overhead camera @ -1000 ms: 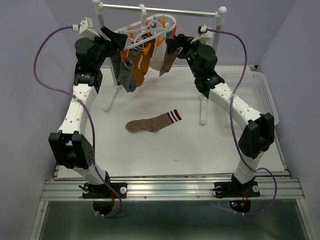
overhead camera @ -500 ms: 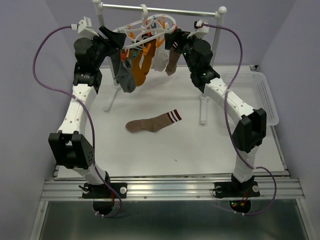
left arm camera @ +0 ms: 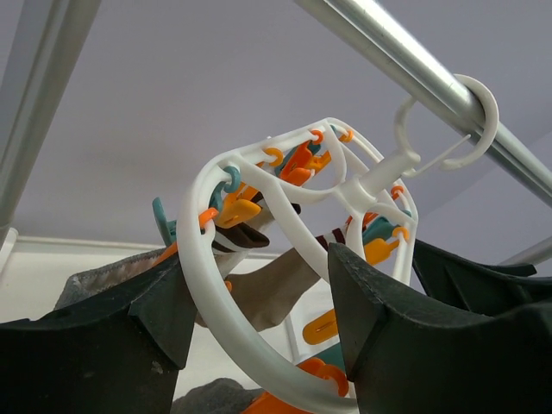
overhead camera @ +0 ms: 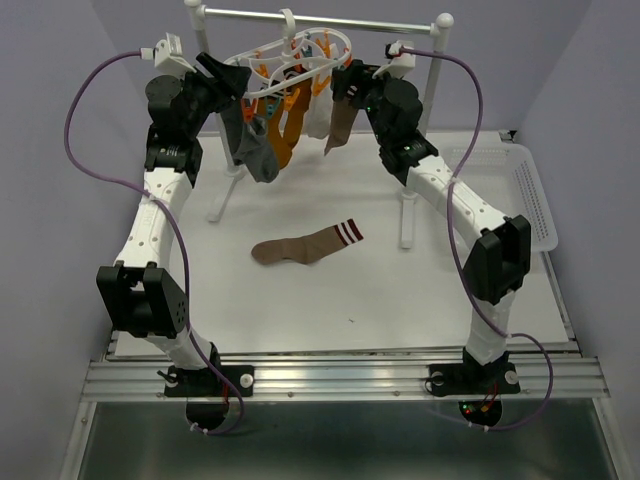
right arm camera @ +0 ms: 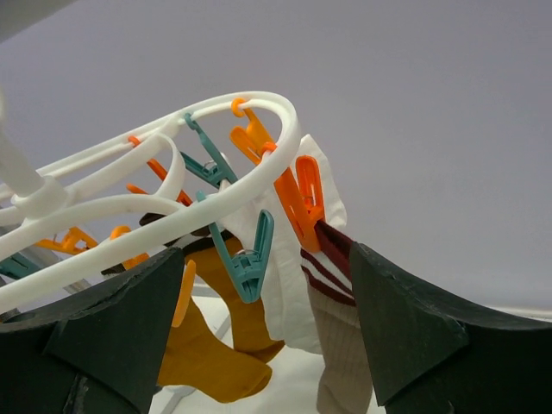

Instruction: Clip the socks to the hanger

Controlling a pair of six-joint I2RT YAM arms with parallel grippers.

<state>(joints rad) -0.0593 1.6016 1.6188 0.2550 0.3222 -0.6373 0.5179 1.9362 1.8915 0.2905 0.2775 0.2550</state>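
Note:
The white hanger (overhead camera: 290,62) hangs tilted from the rail, and its ring (left arm camera: 250,345) runs between my left gripper's jaws. My left gripper (overhead camera: 228,80) (left arm camera: 263,272) is part open around that ring at the hanger's left end. Grey (overhead camera: 256,152), mustard (overhead camera: 283,135), white (overhead camera: 318,118) and brown striped (overhead camera: 338,125) socks hang from clips. In the right wrist view an orange clip (right arm camera: 302,203) grips the brown striped sock (right arm camera: 332,345). My right gripper (overhead camera: 348,82) (right arm camera: 267,250) is open, one jaw on each side of that sock. A second brown striped sock (overhead camera: 305,245) lies flat on the table.
The metal rail (overhead camera: 320,18) with ball-topped posts spans the back, and its right leg (overhead camera: 407,215) stands near the loose sock. A white perforated basket (overhead camera: 530,190) sits at the table's right edge. A free teal clip (right arm camera: 250,254) dangles beside the white sock.
My right arm has shifted slightly left at the hanger. The brown striped sock now hangs straight from the orange clip. My left gripper and the loose sock have not moved.

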